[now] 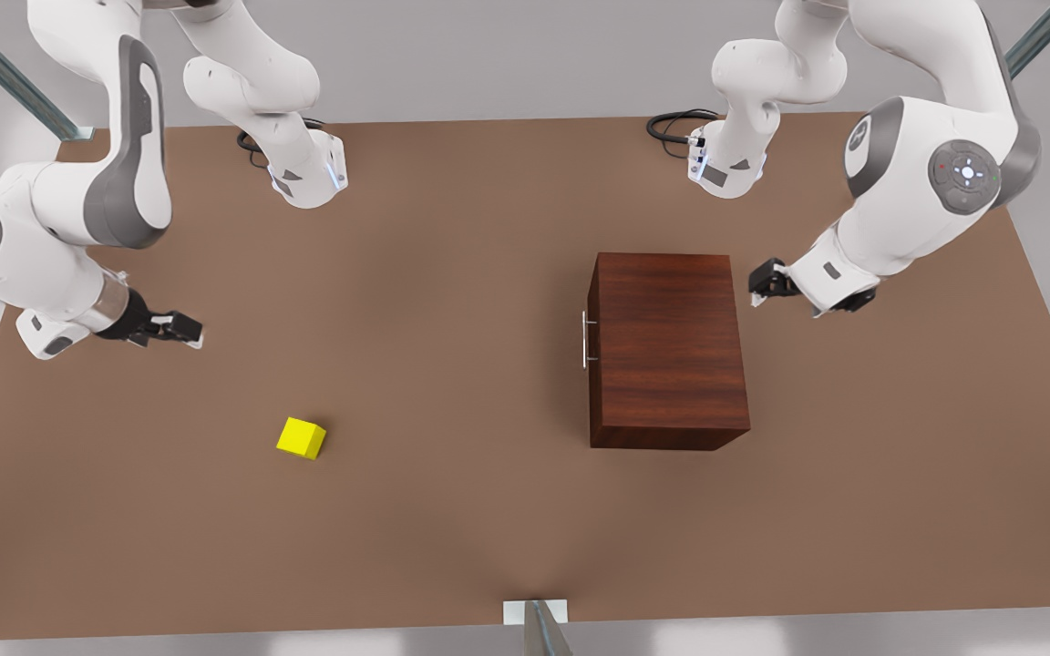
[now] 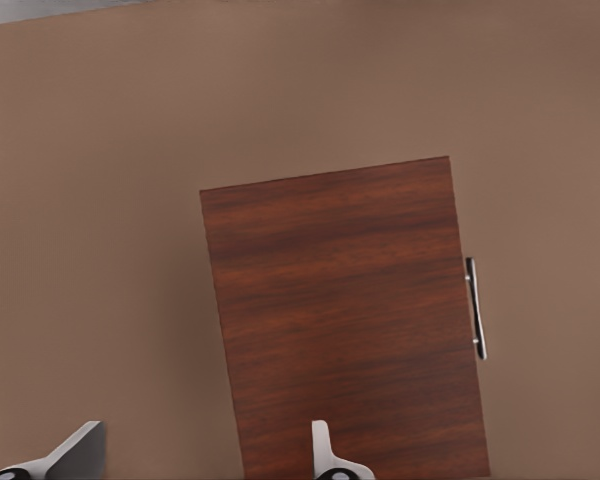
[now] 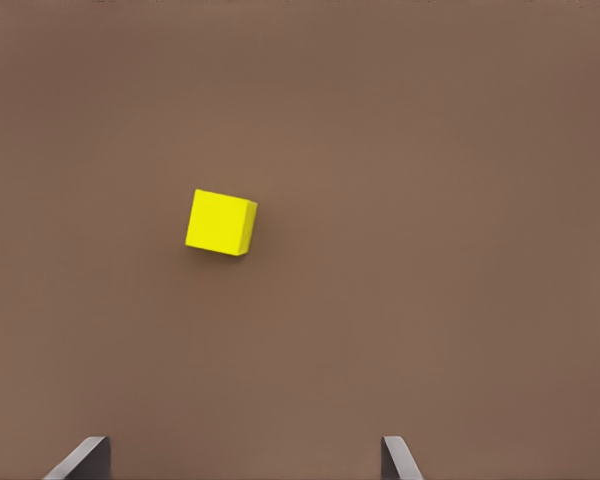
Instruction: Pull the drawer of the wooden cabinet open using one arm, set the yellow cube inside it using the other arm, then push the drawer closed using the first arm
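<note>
The wooden cabinet (image 1: 666,342) (image 2: 345,320) stands right of the table's middle in the front view. Its drawer (image 1: 592,383) is flush with the cabinet, and the silver handle (image 1: 585,340) (image 2: 475,308) faces the front view's left. The yellow cube (image 1: 301,438) (image 3: 221,222) lies on the table at the front view's lower left. My left gripper (image 1: 756,290) (image 2: 200,460) hovers open just beyond the cabinet's back right corner, holding nothing. My right gripper (image 1: 192,330) (image 3: 242,460) is open above the table, up and to the left of the cube.
The brown table (image 1: 452,510) carries both arm bases (image 1: 306,173) (image 1: 725,164) with black cables along its far edge. Metal frame posts (image 1: 539,629) stand at the front edge and far corners. Bare tabletop lies between cube and cabinet.
</note>
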Controlling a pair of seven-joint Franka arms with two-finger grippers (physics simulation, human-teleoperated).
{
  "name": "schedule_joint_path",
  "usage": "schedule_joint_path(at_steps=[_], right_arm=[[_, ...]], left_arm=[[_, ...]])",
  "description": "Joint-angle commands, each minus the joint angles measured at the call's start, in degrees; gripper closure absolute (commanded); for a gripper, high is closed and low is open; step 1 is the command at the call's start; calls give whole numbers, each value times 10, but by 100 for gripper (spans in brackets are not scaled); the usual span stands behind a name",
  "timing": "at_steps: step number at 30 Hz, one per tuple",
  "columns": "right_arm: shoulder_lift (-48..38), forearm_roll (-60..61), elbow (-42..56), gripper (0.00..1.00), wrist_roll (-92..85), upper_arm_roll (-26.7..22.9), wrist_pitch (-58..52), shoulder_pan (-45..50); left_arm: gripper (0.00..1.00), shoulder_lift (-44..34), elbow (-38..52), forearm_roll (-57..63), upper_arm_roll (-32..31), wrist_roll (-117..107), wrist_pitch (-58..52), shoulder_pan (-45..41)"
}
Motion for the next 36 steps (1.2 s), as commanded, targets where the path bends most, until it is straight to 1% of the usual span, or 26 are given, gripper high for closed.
schedule_joint_path(at_steps=[1, 4, 6, 7, 8, 9, 11, 13, 15, 18, 19, 20, 22, 23, 25, 27, 29, 31, 32, 36], right_arm=[[1, 1, 1, 0, -1, 0, 30, 12], [3, 1, 4, 0, -1, 0, 30, 12], [9, 1, 16, 0, 11, 0, 14, 11], [19, 1, 33, 0, 56, 0, 0, 12], [22, 1, 37, 0, 60, 0, -1, 12], [22, 1, 38, 0, 60, 0, -1, 12], [23, 0, 38, 0, 60, 0, -1, 12], [23, -8, 40, 0, 60, 0, -1, 14], [29, -6, 40, 0, 85, -2, -1, 11], [43, -7, 37, 0, 89, -1, -5, -9], [43, -8, 37, 0, 100, -1, -6, -9], [43, -11, 37, 0, 101, 0, -9, -9], [43, -27, 38, 0, 104, 0, -9, -7], [43, -26, 40, 0, 103, 0, -9, -8], [44, -26, 44, 0, 103, -1, -12, -8], [44, -26, 46, 0, 103, 0, -13, -7], [44, -27, 47, 0, 103, -1, -13, -7], [53, -27, 48, 0, 115, 2, -13, -3], [64, -28, 60, 0, 135, 4, -13, 8], [66, -28, 63, 0, 136, 4, -13, 9]], left_arm=[[0, -1, 0, 3, 0, -17, 38, 3], [0, 0, -6, -6, -4, -28, 38, 1], [0, 15, -4, 3, -6, -95, 24, -67], [0, 18, 2, 34, -7, -158, 8, -112], [0, 33, 8, 64, -7, -232, 6, -165], [0, 52, 19, 78, -8, -259, 6, -200], [0, 127, 83, 98, -8, -343, 7, -258], [0, 209, 169, 136, -7, -417, 10, -311], [0, 255, 208, 139, -6, -493, 25, -343], [0, 284, 198, 173, -6, -603, 29, -359], [0, 290, 188, 170, -6, -633, 49, -360], [0, 281, 137, 144, -4, -674, 112, -351], [0, 287, 119, 150, -4, -712, 148, -356], [0, 290, 120, 179, -4, -711, 148, -357], [0, 292, 118, 187, -4, -708, 154, -356], [0, 296, 115, 221, -5, -701, 150, -363], [0, 297, 102, 242, -5, -647, 147, -365], [0, 294, 71, 266, -3, -590, 148, -364], [0, 293, 70, 266, -3, -579, 148, -363], [0, 294, 68, 269, -2, -549, 146, -361]])
